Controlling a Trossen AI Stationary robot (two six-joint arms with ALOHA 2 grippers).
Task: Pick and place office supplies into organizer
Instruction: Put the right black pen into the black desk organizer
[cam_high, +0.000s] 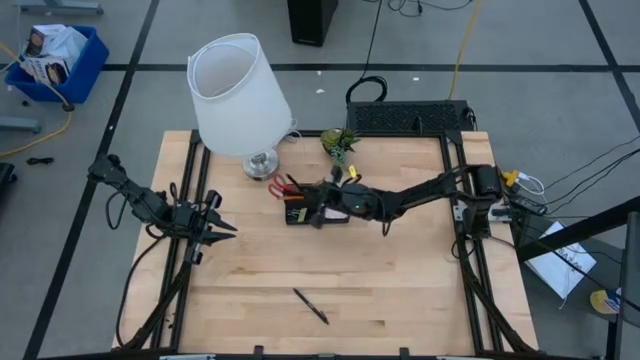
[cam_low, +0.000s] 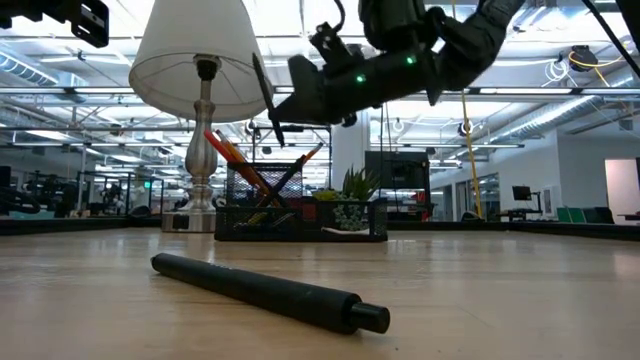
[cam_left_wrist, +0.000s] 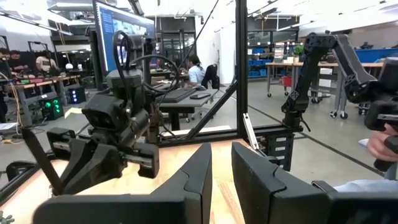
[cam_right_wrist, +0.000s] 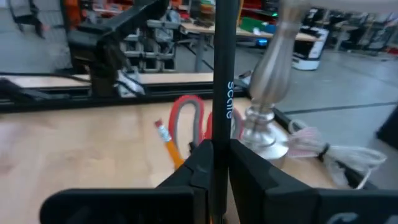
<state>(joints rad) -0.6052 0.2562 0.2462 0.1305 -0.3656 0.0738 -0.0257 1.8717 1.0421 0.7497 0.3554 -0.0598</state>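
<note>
My right gripper (cam_right_wrist: 219, 152) clamps 1 pen (cam_right_wrist: 222, 74) above the organizer (cam_high: 312, 212); my left gripper (cam_high: 224, 229) hovers aside, fingers nearly together.

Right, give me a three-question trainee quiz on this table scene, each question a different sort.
1. True or false: the right gripper is shut on a slim black pen.
2. Which item lies loose on the bare wooden table, towards its front edge? A) red-handled scissors B) black pen C) pink pad
3. Fill in: the right gripper hovers above the low black ____.

Key: 1 true; 2 B; 3 organizer.
</note>
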